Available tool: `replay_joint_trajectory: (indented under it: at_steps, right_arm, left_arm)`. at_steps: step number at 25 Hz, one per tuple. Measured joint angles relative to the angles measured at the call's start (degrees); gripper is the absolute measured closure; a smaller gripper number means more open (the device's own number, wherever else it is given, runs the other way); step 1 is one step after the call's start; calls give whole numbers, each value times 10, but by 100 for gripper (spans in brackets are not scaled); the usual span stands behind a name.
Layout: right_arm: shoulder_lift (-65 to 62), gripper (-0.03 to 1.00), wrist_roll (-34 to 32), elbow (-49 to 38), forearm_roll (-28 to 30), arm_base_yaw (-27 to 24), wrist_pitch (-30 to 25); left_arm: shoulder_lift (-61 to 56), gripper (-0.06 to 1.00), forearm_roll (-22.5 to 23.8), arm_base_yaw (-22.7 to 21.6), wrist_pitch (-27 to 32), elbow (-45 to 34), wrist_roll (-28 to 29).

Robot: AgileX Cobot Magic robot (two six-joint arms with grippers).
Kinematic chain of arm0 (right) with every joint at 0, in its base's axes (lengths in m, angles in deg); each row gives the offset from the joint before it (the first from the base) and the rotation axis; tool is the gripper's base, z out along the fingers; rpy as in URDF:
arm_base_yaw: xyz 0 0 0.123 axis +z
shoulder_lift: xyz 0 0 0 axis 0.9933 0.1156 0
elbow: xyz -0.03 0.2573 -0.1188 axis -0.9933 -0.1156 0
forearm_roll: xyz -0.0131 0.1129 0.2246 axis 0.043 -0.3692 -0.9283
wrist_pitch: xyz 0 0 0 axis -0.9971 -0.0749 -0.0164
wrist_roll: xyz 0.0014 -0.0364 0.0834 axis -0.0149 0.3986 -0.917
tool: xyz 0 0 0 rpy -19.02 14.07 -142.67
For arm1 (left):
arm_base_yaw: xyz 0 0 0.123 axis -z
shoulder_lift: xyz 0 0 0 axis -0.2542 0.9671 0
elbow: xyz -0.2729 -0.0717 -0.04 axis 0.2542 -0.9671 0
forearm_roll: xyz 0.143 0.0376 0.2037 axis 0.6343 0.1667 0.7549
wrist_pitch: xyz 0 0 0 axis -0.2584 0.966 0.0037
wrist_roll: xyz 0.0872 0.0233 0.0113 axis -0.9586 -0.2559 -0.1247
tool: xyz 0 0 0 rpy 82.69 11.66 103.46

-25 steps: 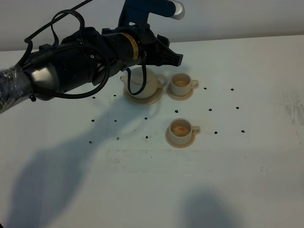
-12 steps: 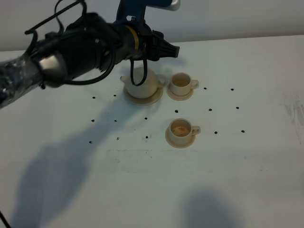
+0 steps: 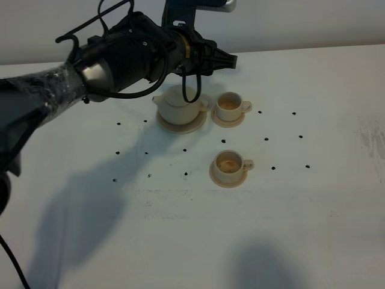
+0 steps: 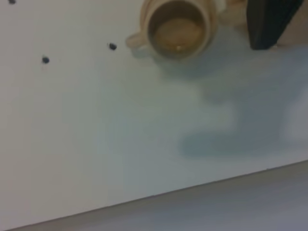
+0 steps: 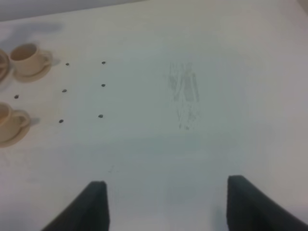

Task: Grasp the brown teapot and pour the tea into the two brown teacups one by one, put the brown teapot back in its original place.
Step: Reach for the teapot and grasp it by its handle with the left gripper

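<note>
The brown teapot (image 3: 179,107) is sitting upright, lid on, in the middle of its wide saucer (image 3: 180,126) toward the far side of the white table (image 3: 301,229). Its long axis, spout to handle, is running left to right as seen from the high camera: the short spout is pointing left and the loop handle is pointing right, toward the far teacup (image 3: 228,105).

That cup is standing on its own small saucer just beside the teapot's saucer, its handle turned to the right. The near teacup (image 3: 228,163) is sitting on its saucer well in front of it, with its handle also to the right. Both are showing brownish tea inside.

The left gripper (image 3: 228,60) is hanging in the air behind and above the teapot and the far cup, touching neither, with the dark left arm (image 3: 114,57) reaching in from the left. The left wrist view is showing only one dark finger (image 4: 267,21) beside a filled cup, so I cannot tell whether the fingers are apart or together.

The right gripper (image 5: 168,207) is off to the right over bare table, its two fingers spread wide with nothing between them. Small black dots (image 3: 223,141) are scattered around the cups.
</note>
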Motion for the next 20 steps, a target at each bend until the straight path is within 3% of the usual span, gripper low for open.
replay_joint_trajectory:
  at_steps: [20]
  right_arm:
    - [0,45,0,0,0,0,0]
  left_arm:
    - [86,53,-31,0,3,58,4]
